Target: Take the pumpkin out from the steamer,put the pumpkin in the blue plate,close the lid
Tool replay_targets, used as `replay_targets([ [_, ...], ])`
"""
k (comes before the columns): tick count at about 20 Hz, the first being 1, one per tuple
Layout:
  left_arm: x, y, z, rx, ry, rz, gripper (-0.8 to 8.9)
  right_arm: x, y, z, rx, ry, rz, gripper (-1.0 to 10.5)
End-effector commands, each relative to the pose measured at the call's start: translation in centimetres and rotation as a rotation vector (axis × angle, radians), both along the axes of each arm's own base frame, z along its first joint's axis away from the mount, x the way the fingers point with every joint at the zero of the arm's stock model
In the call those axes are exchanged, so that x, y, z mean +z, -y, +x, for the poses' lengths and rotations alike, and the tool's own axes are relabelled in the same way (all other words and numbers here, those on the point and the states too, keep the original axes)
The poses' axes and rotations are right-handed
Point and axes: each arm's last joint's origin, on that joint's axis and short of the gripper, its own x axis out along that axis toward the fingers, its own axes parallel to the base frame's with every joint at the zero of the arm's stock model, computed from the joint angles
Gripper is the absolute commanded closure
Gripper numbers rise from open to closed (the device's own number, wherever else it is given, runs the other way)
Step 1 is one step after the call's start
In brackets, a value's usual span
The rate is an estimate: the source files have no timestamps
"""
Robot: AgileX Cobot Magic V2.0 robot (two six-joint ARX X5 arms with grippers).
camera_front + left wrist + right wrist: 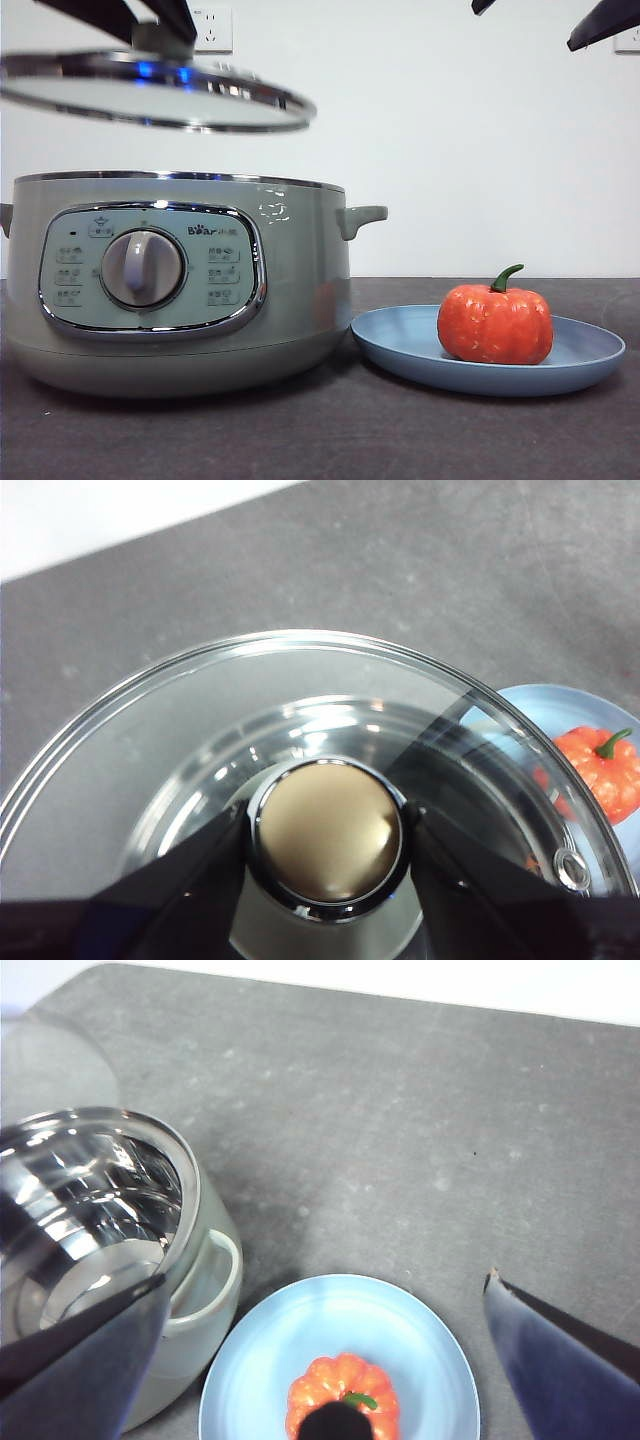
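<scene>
Seen from above the dark grey speckled worktop [400, 1130]. Right gripper [330, 1360] with its two dark fingers [560, 1360] spread wide, holding nothing, one to each side of the blue plate [330, 1330]. On the plate, the pumpkin [345, 1390], orange with a green stem, upright and partly hidden by a dark part of the wrist. Just beside the plate, the steamer [190, 1290], pale green, open, with a shiny metal inside and a small side handle turned toward the plate.
</scene>
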Motion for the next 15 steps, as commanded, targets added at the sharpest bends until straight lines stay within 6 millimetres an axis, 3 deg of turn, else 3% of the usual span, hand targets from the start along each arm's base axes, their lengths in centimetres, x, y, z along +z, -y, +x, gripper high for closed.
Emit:
replay_targets([
  [1, -0.2, 0.4, 0.0, 0.004, 0.050, -0.069, 8.20, -0.2, 0.0, 0.0, -0.012, -0.009, 0.010, 3.8],
  [15, -2.0, 1.5, 1.1, 0.003, -0.012, -0.064, 8.20, -0.2, 0.0, 0.0, -0.013, -0.010, 0.010, 3.8],
])
